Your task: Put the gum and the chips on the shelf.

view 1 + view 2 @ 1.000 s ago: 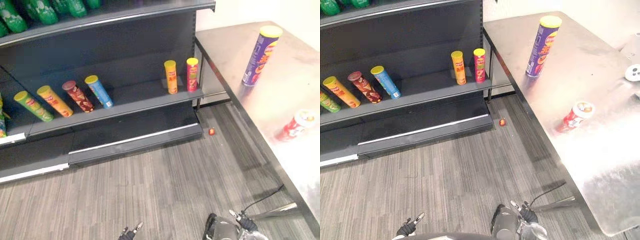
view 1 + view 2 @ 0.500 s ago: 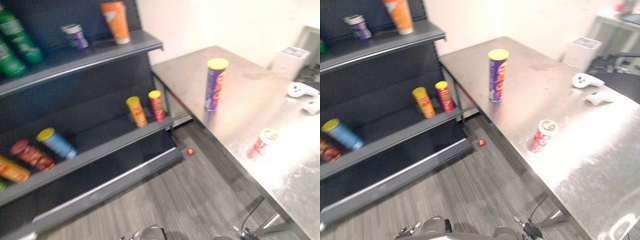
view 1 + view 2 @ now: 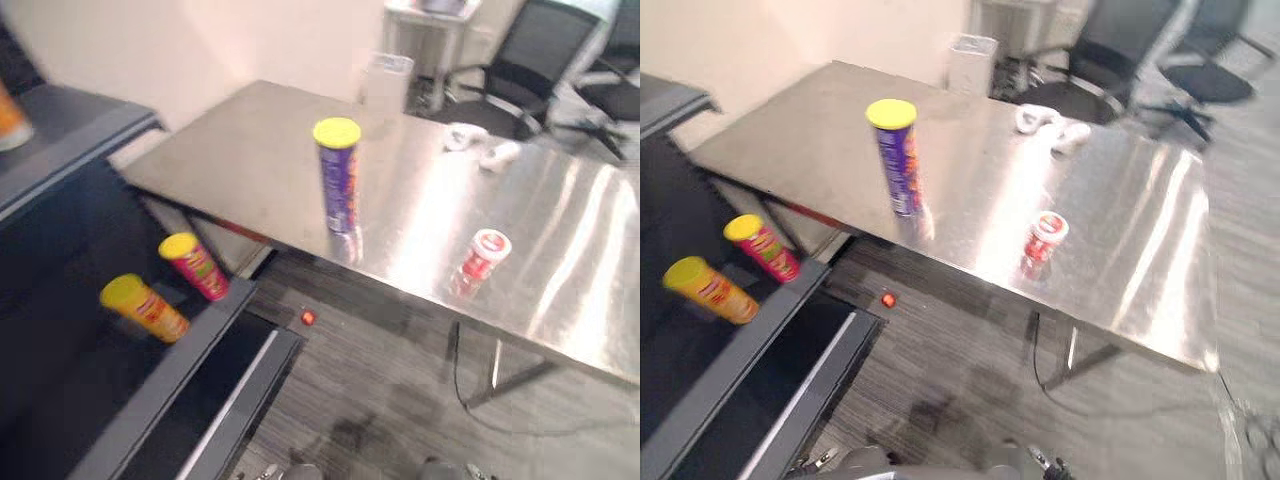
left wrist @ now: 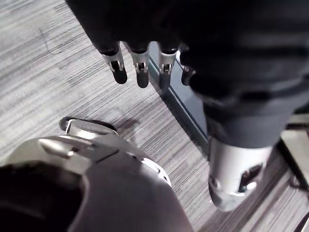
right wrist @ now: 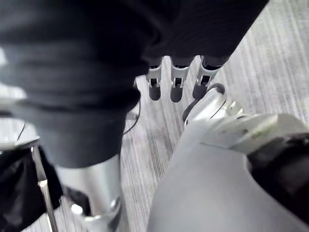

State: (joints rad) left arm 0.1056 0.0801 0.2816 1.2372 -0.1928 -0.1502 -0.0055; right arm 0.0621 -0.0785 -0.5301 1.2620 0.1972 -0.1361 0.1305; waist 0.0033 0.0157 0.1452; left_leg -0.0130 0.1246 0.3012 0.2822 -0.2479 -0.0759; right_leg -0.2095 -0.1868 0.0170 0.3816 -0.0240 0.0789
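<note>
**Inspector:** State of the hands?

**Assistant:** The left hand (image 4: 141, 72) and the right hand (image 5: 176, 86) both hang low over the grey striped floor (image 3: 400, 400). Their fingers are slack and straight, and neither holds anything.

**Inspector:** The task items?

**Assistant:** Neither is taken up. Past a small red object (image 3: 308, 317) on the floor, the bright steel worktop (image 3: 250, 150) carries both. The small red round tub with a white lid (image 3: 480, 260), which I judge to be the gum, stands close to the near edge. The tall purple tube with a yellow lid (image 3: 338, 185), the chips, stands upright about as near the edge, well to the left of it.

**Inspector:** Risks?

**Assistant:** The tub sits by the drop, so a clumsy reach could push it off. The purple tube is tall and narrow, and contact near its lid would likely topple it and set it rolling. On the dark grey metal shelf (image 3: 165, 375), a yellow tube (image 3: 145, 307) and a pink tube (image 3: 196, 266) stand near the board's end. Anything placed beside them could knock them.

**Inspector:** Anything unclear?

**Assistant:** The shelf is cut off, so free room cannot be judged. The red object cannot be identified. Beyond the worktop items, two white handsets (image 3: 465, 135), a white box (image 3: 387, 80) and black office chairs (image 3: 520, 70) are too blurred to detail.
</note>
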